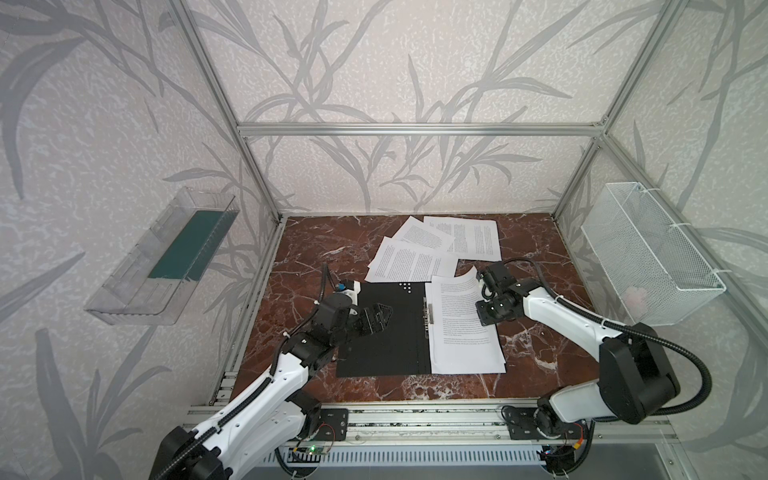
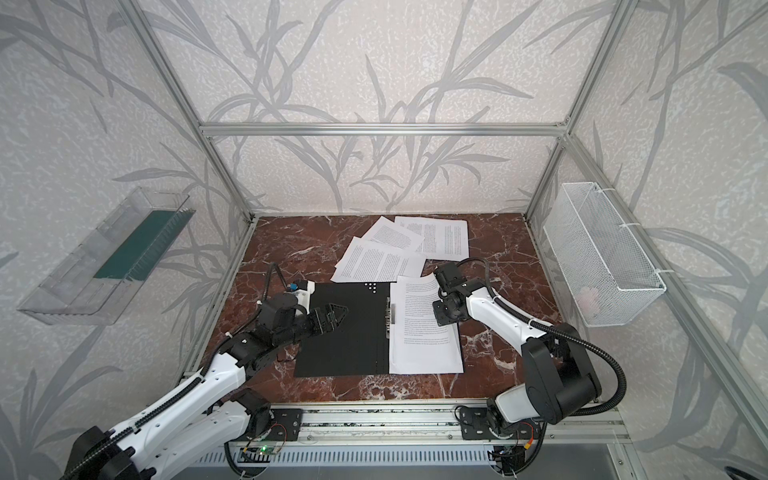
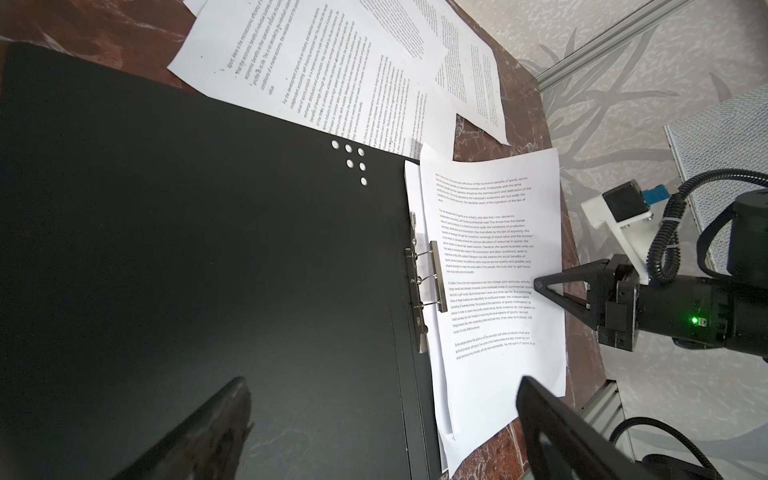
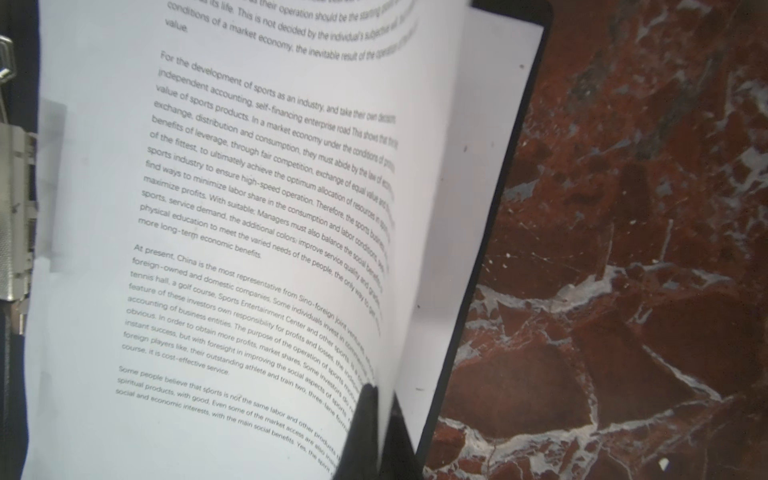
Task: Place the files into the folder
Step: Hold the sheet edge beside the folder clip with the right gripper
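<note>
The folder (image 1: pixel 386 345) lies open on the table, black inside up, with a metal clip (image 3: pixel 432 282) at its spine. Printed white sheets cover its right half. My right gripper (image 4: pixel 380 392) is shut on the right edge of the top sheet (image 4: pixel 249 208), which curls up off another sheet (image 4: pixel 457 208) below it. In both top views that gripper (image 1: pixel 481 296) sits at the folder's right side. My left gripper (image 3: pixel 382 382) hangs open over the folder's bare left half (image 2: pixel 345 332), holding nothing. Several loose files (image 1: pixel 415 257) lie overlapping behind the folder.
A clear plastic tray with a green base (image 1: pixel 183 253) hangs on the left wall. A white mesh basket (image 1: pixel 648 257) hangs on the right wall. The red marble table (image 1: pixel 540 353) shows bare to the folder's right and front. Aluminium frame posts stand at the back corners.
</note>
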